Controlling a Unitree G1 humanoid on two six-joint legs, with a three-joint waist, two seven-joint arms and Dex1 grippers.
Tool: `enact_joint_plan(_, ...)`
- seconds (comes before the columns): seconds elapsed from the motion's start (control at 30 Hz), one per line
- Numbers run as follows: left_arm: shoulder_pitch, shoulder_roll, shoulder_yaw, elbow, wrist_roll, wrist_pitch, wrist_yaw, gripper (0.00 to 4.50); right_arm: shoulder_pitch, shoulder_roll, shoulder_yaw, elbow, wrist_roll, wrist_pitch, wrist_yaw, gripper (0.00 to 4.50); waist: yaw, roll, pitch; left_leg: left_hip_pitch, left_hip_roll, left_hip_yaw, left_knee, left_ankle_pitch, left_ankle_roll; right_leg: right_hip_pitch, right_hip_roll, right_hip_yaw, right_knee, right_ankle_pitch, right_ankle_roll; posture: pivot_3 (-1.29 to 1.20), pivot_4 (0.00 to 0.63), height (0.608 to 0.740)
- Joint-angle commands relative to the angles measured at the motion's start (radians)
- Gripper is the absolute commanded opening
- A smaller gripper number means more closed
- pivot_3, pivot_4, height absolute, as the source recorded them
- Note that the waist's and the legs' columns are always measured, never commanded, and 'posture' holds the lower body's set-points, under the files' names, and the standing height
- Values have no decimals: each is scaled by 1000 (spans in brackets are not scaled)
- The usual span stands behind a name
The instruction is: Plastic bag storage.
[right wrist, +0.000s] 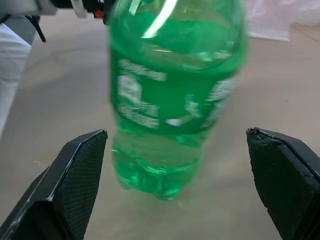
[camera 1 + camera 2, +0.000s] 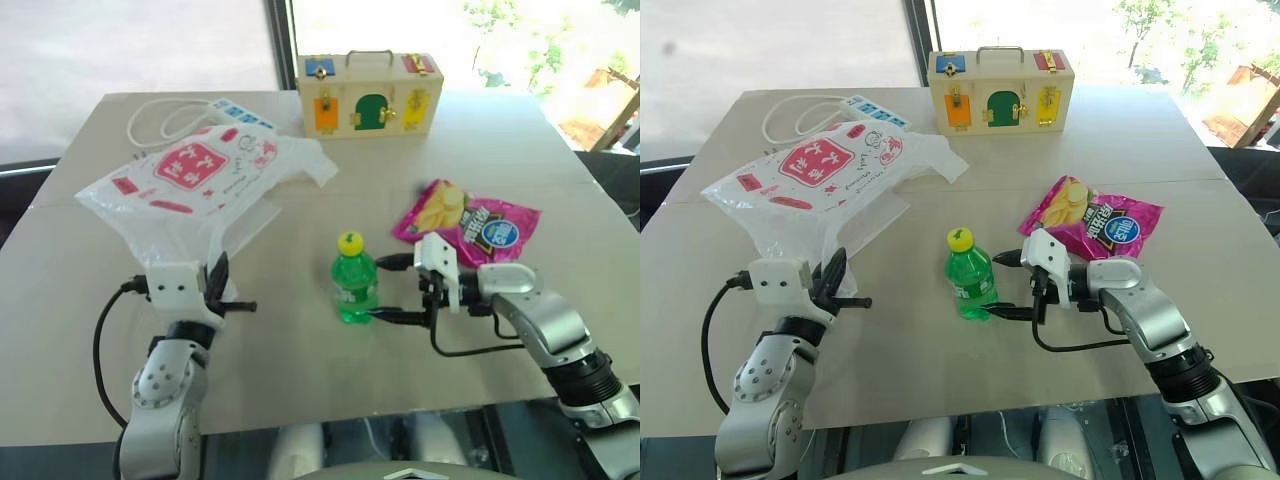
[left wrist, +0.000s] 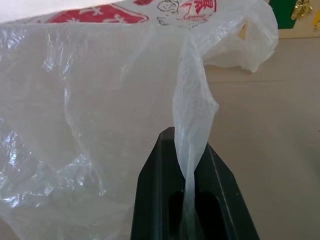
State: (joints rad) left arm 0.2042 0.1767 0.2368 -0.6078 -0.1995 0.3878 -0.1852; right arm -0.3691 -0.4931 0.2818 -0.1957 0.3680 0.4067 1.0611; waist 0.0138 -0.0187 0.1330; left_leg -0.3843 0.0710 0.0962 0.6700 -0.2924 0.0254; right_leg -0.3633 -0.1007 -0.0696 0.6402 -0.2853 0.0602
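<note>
While the plastic bag (image 2: 195,180) lies crumpled on the far-left part of the table (image 2: 300,380), its near edge is drawn up into a thin twisted strip that runs into the left gripper (image 2: 222,290). That gripper's two black fingers (image 3: 160,200) are pressed together and clamped on the strip, as the left wrist view shows plainly. Red printed panels face up on the bag's top side.

Near the table's centre a green bottle (image 2: 354,280) with a yellow cap stands upright. The right gripper (image 2: 395,290) sits just to the right of the bottle, pointing left, with its fingers spread wide apart; one finger (image 1: 75,175) lies on either side of the bottle's lower body, and a gap is visible between each pad and the plastic.

Right of the bottle and slightly farther away, a magenta crisp packet (image 2: 470,222) lies flat. At the far edge a wooden box (image 2: 370,97) with coloured doors and latches stands upright. A white cable (image 2: 165,120) and power strip lie at the far left, beyond the bag.
</note>
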Motion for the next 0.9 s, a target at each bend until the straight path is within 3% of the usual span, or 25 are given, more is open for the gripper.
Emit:
enact_joint_plan(0.03,0,10,-9,-43,-12,-16,-8,68,11,21,16,-42,23,-5,11,4500,-2,0,0,0,0,0,0,0,0,0,0,0,0,0,0,0,150,740)
enact_joint_plan(0.23,-5,20,-13,-27,-8,-29,-15,68,-12,84,24,-14,18,65,-59,4500,-2,0,0,0,0,0,0,0,0,0,0,0,0,0,0,0,150,740)
enact_joint_plan(0.43,-9,29,-37,-2,1,-42,-29,68,-176,189,164,126,-95,178,-115,4500,-9,0,0,1,0,0,0,0,0,-1,1,0,1,0,0,0,150,740)
enact_joint_plan(0.63,-7,34,-44,19,8,-61,-28,68,-368,320,232,346,-204,177,-164,4500,-19,0,0,-2,1,3,0,0,-1,-4,1,1,2,0,0,0,150,740)
enact_joint_plan(0.9,23,20,-46,27,20,-94,-9,68,-390,362,253,367,-256,246,-192,4500,-25,-1,-1,-13,1,6,0,1,-1,-13,1,0,2,0,0,0,150,740)
